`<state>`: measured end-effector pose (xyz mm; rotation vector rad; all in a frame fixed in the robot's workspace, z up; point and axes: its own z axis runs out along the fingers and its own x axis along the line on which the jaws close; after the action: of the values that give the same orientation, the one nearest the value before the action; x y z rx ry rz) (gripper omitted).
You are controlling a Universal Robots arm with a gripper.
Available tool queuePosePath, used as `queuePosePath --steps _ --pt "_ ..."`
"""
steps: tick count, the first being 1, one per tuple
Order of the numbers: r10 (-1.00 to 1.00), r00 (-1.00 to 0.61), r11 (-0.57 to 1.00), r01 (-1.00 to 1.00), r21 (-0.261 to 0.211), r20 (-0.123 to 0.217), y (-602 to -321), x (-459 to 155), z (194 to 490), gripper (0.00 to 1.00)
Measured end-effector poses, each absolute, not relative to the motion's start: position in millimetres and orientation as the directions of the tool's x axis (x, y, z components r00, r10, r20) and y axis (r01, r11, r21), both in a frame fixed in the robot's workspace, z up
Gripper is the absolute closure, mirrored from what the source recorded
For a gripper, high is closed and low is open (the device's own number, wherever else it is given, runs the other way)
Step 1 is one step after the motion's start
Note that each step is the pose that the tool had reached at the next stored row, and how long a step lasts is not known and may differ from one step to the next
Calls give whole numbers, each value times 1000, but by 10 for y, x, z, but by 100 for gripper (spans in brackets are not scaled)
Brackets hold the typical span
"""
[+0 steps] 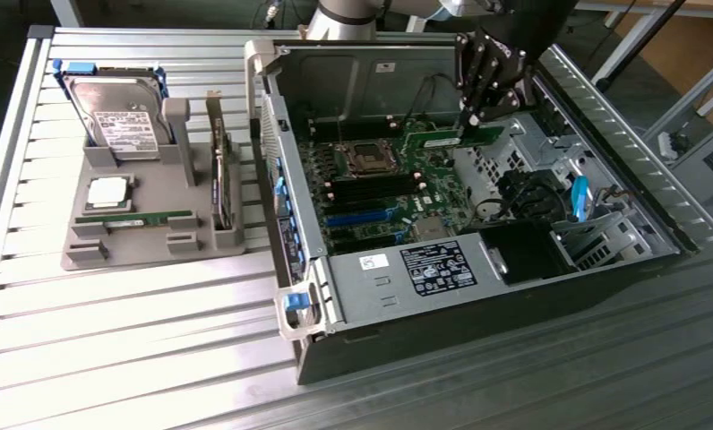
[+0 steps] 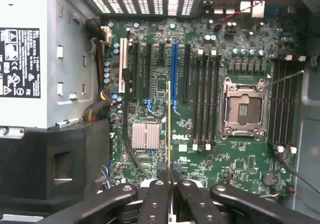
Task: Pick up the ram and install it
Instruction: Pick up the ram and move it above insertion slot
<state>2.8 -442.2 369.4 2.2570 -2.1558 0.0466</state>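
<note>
One ram stick (image 1: 448, 139) hangs pinched by its top edge in the gripper (image 1: 482, 116), above the motherboard (image 2: 200, 164) inside the open case (image 1: 476, 331) — light, stiff, likely fragile; best held by its edges, not its chips.

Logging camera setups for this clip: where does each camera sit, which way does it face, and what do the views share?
Exterior view: raised off the arm, looking down on the table and open computer case; shows the tool.
Wrist view: on the wrist, looking past the tool's fingers at the motherboard.
Shared: the ram gripped in the tool, and the motherboard.
</note>
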Motion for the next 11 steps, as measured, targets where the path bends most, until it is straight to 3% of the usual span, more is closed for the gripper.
queuePosePath --steps 11 --pt "-998 50 -50 -999 -6 36 -4308 29 3694 89"
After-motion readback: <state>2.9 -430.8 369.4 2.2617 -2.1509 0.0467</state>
